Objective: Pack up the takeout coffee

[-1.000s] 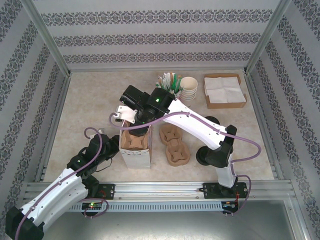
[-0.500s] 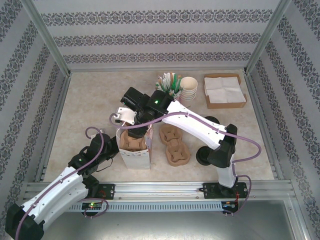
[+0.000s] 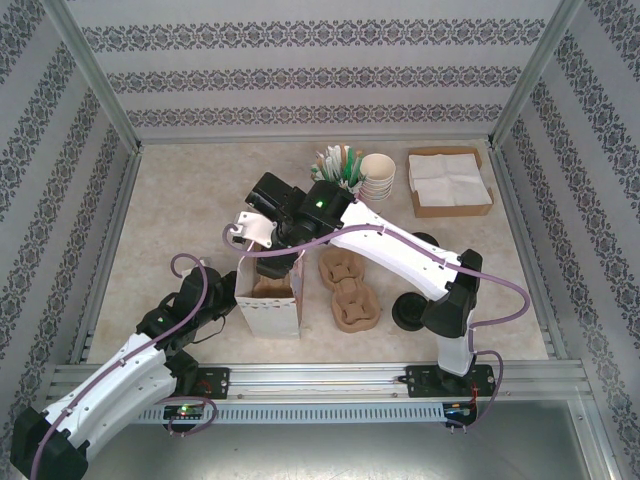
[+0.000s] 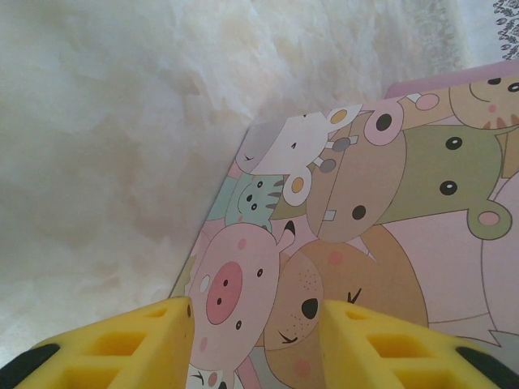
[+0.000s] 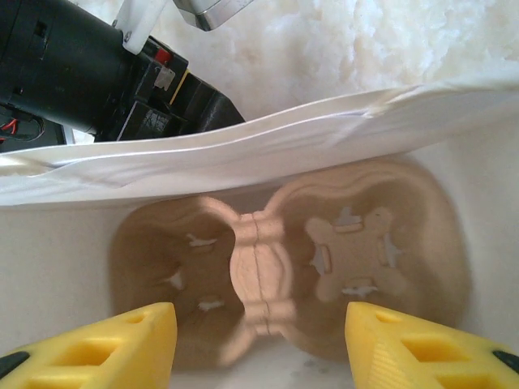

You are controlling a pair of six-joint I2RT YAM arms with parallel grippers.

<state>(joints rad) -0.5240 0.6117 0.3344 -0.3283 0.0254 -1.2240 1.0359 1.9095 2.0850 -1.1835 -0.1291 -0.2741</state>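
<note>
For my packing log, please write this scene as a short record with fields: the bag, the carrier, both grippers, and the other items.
bag: upright, mouth open
cup carrier: lying flat at the bottom, inside the bag
right gripper: open, above the bag's mouth, not touching the carrier
left gripper: at the bag's printed side; grip unclear
spare carriers: lying right of the bag
paper cups: stacked, behind the spare carriers

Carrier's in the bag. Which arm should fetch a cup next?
Right, probably. The right gripper hangs open above the carrier in the bag, with the cup stack behind on its side. The left gripper sits low at the bag, which blocks its way.
</note>
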